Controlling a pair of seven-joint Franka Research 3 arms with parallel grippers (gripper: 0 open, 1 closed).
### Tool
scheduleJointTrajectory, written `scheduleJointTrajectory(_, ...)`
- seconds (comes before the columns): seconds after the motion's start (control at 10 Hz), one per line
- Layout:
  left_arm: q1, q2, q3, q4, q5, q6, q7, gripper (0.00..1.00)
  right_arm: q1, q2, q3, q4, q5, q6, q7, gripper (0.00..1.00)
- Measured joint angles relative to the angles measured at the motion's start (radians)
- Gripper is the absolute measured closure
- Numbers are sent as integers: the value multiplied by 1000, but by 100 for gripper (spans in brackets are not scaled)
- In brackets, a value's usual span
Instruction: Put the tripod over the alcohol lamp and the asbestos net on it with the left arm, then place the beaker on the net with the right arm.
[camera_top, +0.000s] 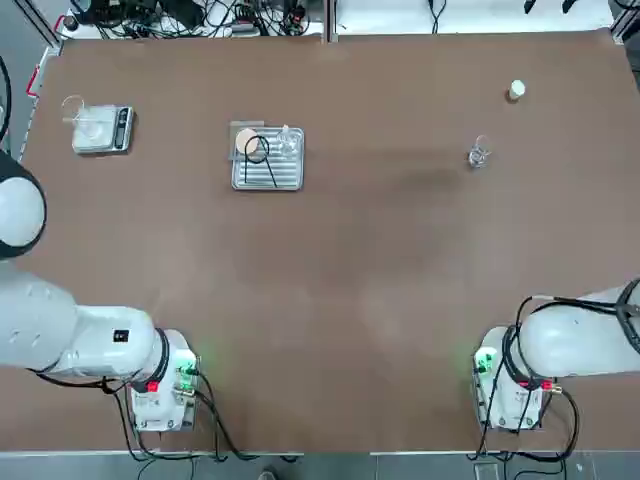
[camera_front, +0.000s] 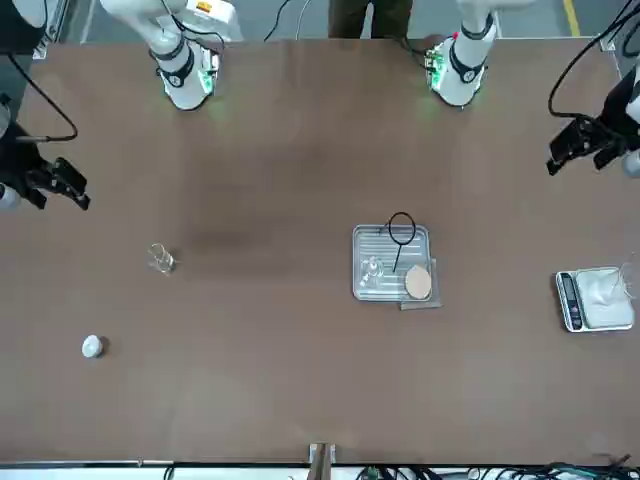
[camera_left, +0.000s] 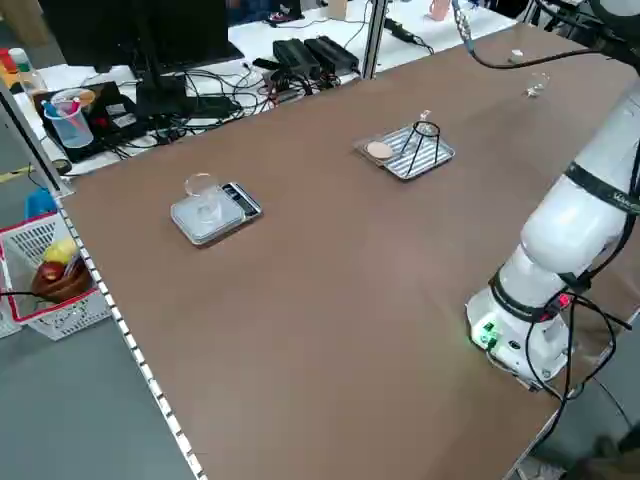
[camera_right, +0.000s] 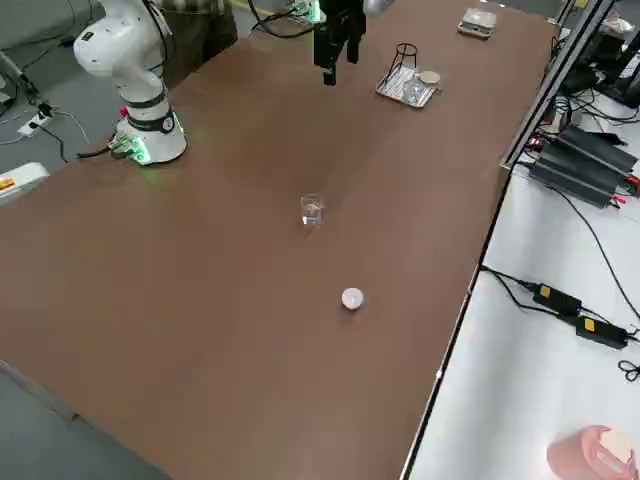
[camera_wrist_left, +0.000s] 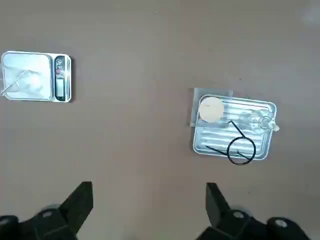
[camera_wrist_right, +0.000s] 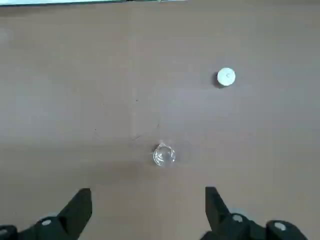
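The tripod (camera_top: 258, 150) stands upright in a ribbed silver tray (camera_top: 285, 180) at the far left-centre of the table. The asbestos net (camera_top: 246, 140), with its peach disc, lies over the tray's corner beside it. The alcohol lamp (camera_wrist_left: 260, 120) is in the same tray. The beaker (camera_top: 479, 155) stands alone on the far right side, also in the right wrist view as the beaker (camera_wrist_right: 163, 155). My left gripper (camera_wrist_left: 148, 189) hangs open high over the table, short of the tray. My right gripper (camera_wrist_right: 148, 192) is open above the table, short of the beaker. Neither holds anything.
A small white-and-tan cylinder (camera_top: 516, 91) sits beyond the beaker near the far right corner. A silver scale (camera_top: 103, 130) with a clear cup on it stands at the far left. Cables and power bricks lie past the table's far edge.
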Motion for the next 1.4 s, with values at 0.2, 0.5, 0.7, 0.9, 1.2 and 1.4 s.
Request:
scheduleJointTrajectory(0.2,-1,-3,-1,0,0,-4,2,0,0,0,0,0,0,0,0,0)
scheduleJointTrajectory(0.5,-1,-2,-1,-4,0,-10,6,1,0,2,0,0,0,0,0,0)
scheduleJointTrajectory(0.7,-18,18,-4,-8,0,-7,16,1,0,3,0,0,0,0,0,0)
scheduleJointTrajectory(0.9,-87,59,-14,-9,-1,17,15,0,0,3,0,0,0,0,0,0)
scheduleJointTrajectory(1.2,-224,138,-23,-12,-1,70,-8,0,0,3,0,0,0,0,0,0)
scheduleJointTrajectory(1.4,-243,221,-30,-15,-32,124,-9,1,0,4,0,0,0,1,0,0)
